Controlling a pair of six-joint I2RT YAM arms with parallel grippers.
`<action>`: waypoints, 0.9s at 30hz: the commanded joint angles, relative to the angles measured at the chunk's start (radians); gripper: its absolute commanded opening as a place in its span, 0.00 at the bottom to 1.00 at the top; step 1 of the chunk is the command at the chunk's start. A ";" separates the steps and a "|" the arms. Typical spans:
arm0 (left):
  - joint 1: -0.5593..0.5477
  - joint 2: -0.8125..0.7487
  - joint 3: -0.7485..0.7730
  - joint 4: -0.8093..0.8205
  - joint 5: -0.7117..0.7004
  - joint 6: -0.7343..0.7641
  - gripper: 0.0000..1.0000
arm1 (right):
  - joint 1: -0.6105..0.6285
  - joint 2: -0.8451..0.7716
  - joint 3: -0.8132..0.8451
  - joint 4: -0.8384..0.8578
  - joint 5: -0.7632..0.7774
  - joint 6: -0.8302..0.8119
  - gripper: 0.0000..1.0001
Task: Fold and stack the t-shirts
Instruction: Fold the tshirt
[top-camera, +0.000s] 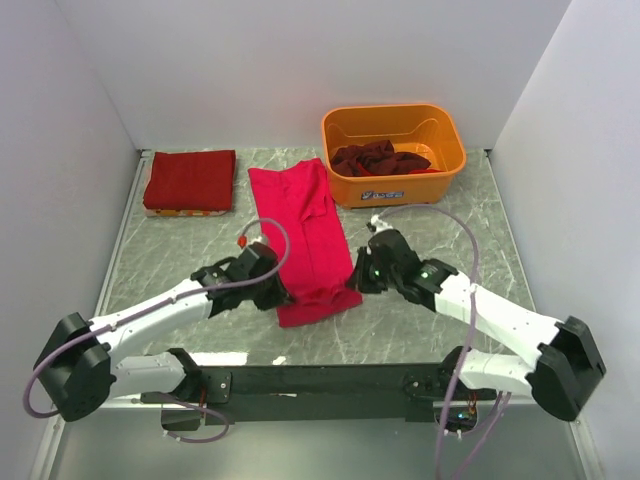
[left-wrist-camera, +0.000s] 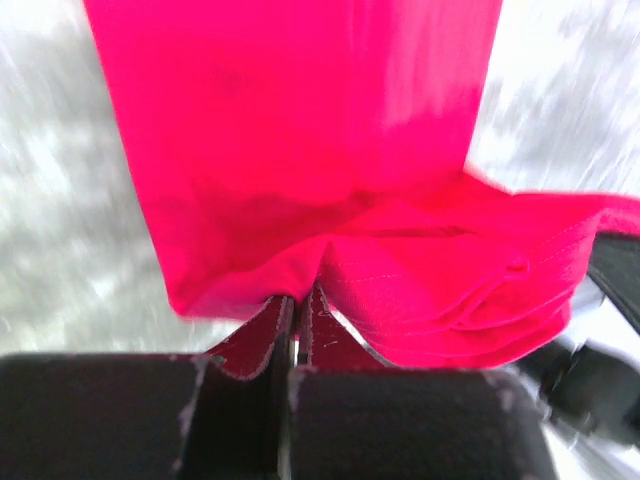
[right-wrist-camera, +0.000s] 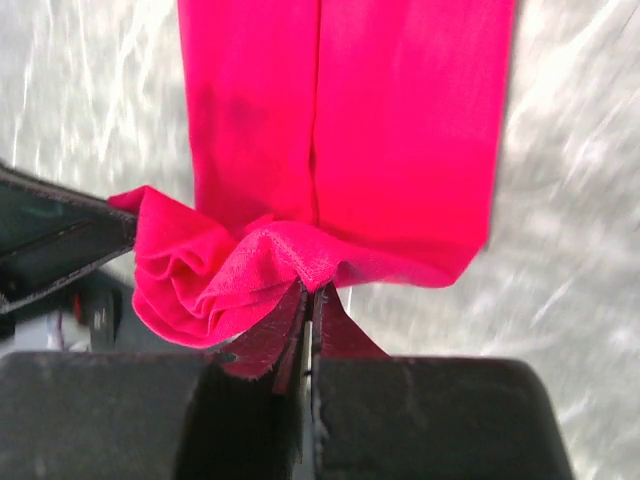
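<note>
We grip the near hem of the bright pink-red cloth t-shirt (top-camera: 303, 225) on the grey marbled desk (top-camera: 170, 255): left hand (top-camera: 284, 293) clenched on its left corner, right hand (top-camera: 354, 282) on its right. A folded scarlet t-shirt (top-camera: 190, 180) lies far left. The orange plastic tub (top-camera: 395, 187), just beside the pink far end, holds crumpled dark maroon t-shirts (top-camera: 380, 158).

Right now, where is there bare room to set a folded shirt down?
Bare table between the folded red shirt, the pink t-shirt and the left arm; more below the orange tub. Crowded at near centre, where left gripper and right gripper pinch the pink hem.
</note>
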 joint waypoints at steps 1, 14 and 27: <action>0.071 0.030 0.064 0.075 -0.071 0.082 0.01 | -0.029 0.068 0.086 0.110 0.119 -0.039 0.00; 0.237 0.206 0.209 0.186 -0.091 0.187 0.01 | -0.099 0.392 0.335 0.233 0.141 -0.117 0.00; 0.325 0.306 0.249 0.232 -0.054 0.237 0.01 | -0.139 0.577 0.473 0.237 0.137 -0.133 0.00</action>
